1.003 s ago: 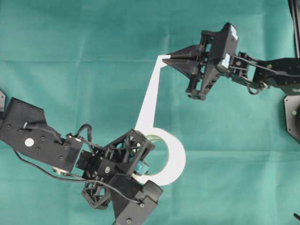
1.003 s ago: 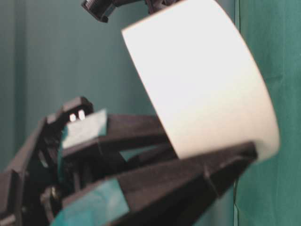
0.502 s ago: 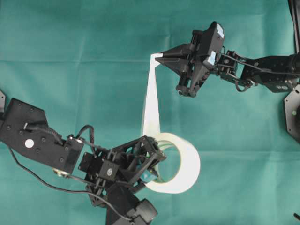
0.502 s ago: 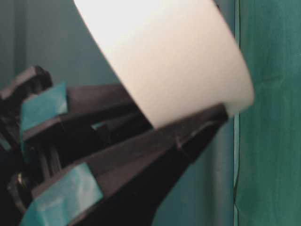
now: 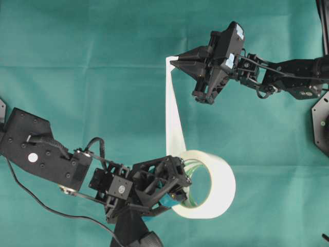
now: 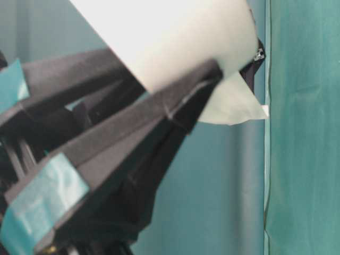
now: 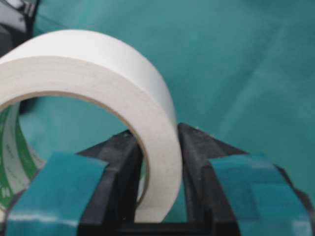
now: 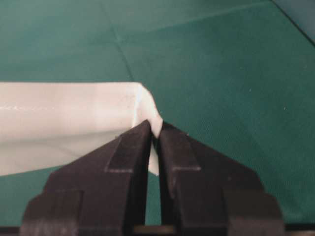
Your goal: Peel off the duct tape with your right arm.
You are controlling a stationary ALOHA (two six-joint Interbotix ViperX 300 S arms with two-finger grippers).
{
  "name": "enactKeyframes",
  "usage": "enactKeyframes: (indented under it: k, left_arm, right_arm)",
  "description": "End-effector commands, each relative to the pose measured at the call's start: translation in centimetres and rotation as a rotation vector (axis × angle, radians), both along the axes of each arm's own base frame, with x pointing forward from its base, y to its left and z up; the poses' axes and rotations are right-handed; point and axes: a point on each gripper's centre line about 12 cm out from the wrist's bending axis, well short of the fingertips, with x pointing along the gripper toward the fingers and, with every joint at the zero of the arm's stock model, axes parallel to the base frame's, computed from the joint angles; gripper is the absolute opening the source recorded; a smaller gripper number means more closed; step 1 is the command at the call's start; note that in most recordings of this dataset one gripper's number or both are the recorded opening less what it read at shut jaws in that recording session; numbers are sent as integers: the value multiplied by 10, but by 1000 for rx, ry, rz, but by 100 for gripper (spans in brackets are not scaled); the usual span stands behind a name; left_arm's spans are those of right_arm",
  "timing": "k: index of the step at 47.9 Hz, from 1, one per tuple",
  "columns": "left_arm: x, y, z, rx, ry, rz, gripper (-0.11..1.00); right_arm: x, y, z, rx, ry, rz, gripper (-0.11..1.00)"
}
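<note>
Overhead, cloth (image 5: 77,62): green, creased, covers the whole table.
Overhead, tape roll (image 5: 218,193): wide white roll at about 5 o'clock of centre, held off the cloth and tilted so the green print inside its core shows.
Overhead, left gripper (image 5: 177,191): comes in from 8 o'clock; fingers narrow, clamped across the roll's wall at the roll's 9 o'clock side, one inside the core and one outside.
Overhead, strip (image 5: 173,110): white band running from the roll's 11 o'clock edge up toward 12 o'clock, taut, slightly twisted.
Overhead, right gripper (image 5: 172,62): reaches in from 3 o'clock; pointed fingers pressed together on the strip's top end.

Table level, tape roll (image 6: 175,32): fills the top of the frame, blurred, very near the lens.
Table level, left gripper (image 6: 210,74): dark fingers rise from 7 o'clock to the roll's lower edge; teal patches on them.
Table level, strip (image 6: 234,109): a pale flap shows at the roll's 5 o'clock; its far end cannot be made out.

Left wrist, tape roll (image 7: 98,78): wall stands between the two black fingers, both touching it.
Left wrist, left gripper (image 7: 157,147): narrow hold on the wall; teal pads at 7 and 5 o'clock.

Right wrist, strip (image 8: 69,123): extends toward 9 o'clock, its corner folded.
Right wrist, right gripper (image 8: 155,130): tips pinched on that corner, nearly touching.
</note>
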Motion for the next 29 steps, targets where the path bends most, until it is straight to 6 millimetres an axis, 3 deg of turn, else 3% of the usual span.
enactKeyframes:
  k: [1,29]
  left_arm:
    - [-23,-34,56,-55,-167,-99,19]
    - [-36,-27,62,-36,-408,-150,19]
  right_arm:
    - [-9,-32,5,1,-18,-96,-9]
    - [-9,-32,0,12,-3,-96,-9]
